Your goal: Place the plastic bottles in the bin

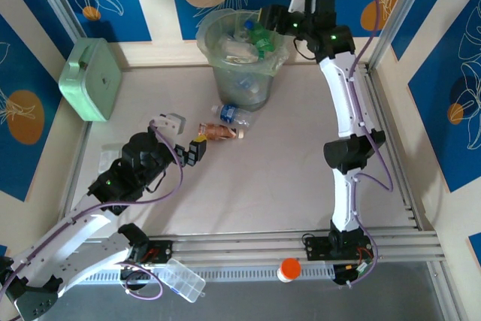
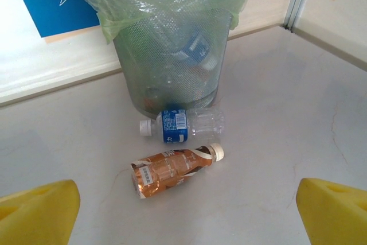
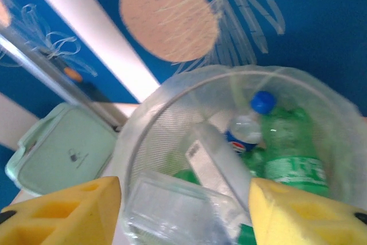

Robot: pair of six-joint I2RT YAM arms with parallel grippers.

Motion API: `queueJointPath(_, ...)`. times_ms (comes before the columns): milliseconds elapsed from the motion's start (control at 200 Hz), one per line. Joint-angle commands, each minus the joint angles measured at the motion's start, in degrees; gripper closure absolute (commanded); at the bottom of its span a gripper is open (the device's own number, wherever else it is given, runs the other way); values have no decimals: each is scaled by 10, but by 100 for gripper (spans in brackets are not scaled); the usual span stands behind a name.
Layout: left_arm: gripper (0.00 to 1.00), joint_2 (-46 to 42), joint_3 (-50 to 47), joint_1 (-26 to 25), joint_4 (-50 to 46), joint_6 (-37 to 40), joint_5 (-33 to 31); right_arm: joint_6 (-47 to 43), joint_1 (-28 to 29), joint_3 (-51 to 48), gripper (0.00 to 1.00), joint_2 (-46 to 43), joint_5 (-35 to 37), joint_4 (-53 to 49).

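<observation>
- Lined bin [image 1: 242, 58] at far edge of table [image 1: 263, 186], bottles [image 3: 289, 153] inside.
- Clear blue-labelled bottle [image 2: 183, 125] and crushed brown bottle [image 2: 172, 169] lie at its foot, bare table around.
- Left pincer [image 2: 184, 213] released near them; right pincer [image 3: 183, 216] released above bin.

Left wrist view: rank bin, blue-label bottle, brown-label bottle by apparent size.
1. bin, by far the largest.
2-3. blue-label bottle and brown-label bottle: about alike. The brown one lies nearer the camera, so no firm ranking.
</observation>
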Motion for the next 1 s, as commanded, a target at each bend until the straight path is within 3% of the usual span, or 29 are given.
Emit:
queueJointPath(0,4,-11,-2,2,9,-6,-13,47,-15,-4,34,30,73,-71)
queueJointPath(170,3,-11,-2,2,9,-6,-15,59,-17,0,29,56,96,-85)
queueJointPath(375,3,-9,-2,3,9,-5,-18,67,-20,20,30,92,99,-105)
queueJointPath(485,3,-9,-2,2,10,-4,-18,73,-21,10,39,97,106,-108)
queueJointPath(640,3,-9,-3,2,11,-4,-18,76,-22,-10,68,85,104,-104)
queueJointPath(835,3,-9,-4,2,14,-3,-17,72,-15,-8,95,53,112,-102)
queueJointPath(995,3,-11,-5,2,16,-4,-18,77,-13,8,100,25,138,-133)
